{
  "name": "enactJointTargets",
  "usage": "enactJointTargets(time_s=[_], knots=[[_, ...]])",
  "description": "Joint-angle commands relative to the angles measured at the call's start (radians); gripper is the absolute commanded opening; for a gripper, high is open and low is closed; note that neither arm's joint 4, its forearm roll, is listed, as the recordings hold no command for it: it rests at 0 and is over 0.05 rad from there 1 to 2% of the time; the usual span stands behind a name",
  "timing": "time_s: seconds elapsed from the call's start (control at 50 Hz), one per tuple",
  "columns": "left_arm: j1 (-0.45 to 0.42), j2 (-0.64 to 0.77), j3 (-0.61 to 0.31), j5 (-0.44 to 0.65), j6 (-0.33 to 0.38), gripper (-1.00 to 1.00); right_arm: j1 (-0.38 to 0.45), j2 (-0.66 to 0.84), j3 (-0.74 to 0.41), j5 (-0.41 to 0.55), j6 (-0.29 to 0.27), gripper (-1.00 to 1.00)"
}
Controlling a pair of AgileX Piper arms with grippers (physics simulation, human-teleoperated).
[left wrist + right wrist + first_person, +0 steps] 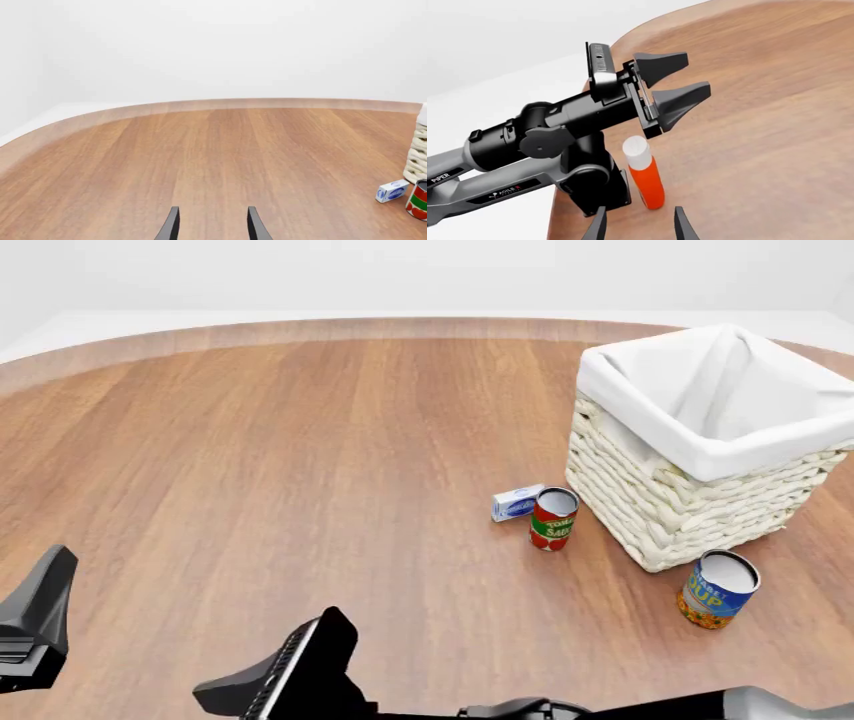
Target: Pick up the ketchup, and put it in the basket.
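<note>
The ketchup [646, 176], a red bottle with a white cap, shows only in the right wrist view. It stands upright near the table's edge, beside the left arm's base. My right gripper [639, 228] is open just short of it, and nothing sits between its fingers. In the front view the right gripper [274, 665] is low at the near edge and the ketchup is out of view. My left gripper [694, 75] hangs open and empty above the bottle. The cream woven basket [667, 505] stands at the far right.
A red-and-green tomato sauce can [553, 519] and a small white-and-blue box [517, 502] sit just left of the basket. A blue-and-orange can [717, 588] stands in front of it. The left arm's links [547, 145] crowd the space around the bottle.
</note>
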Motion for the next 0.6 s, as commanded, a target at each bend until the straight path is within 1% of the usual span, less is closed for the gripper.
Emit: enactJointTargets(time_s=[0.02, 0.3, 0.32, 0.4, 0.46, 0.6], knots=[[0.0, 0.0, 0.0, 0.0, 0.0, 1.0, 0.021, 0.034, -0.035, 0.008, 0.021, 1.0], [0.0, 0.0, 0.0, 0.0, 0.0, 1.0, 0.038, 0.065, -0.071, 0.012, 0.028, 1.0], [0.0, 0.0, 0.0, 0.0, 0.0, 1.0, 0.038, 0.067, -0.074, 0.012, 0.037, 1.0], [0.0, 0.0, 0.0, 0.0, 0.0, 1.0, 0.037, 0.072, -0.083, 0.015, 0.043, 1.0], [0.0, 0.0, 0.0, 0.0, 0.0, 1.0, 0.034, 0.086, -0.093, 0.015, 0.062, 1.0], [0.0, 0.0, 0.0, 0.0, 0.0, 1.0, 0.026, 0.117, -0.113, 0.015, 0.081, 1.0]])
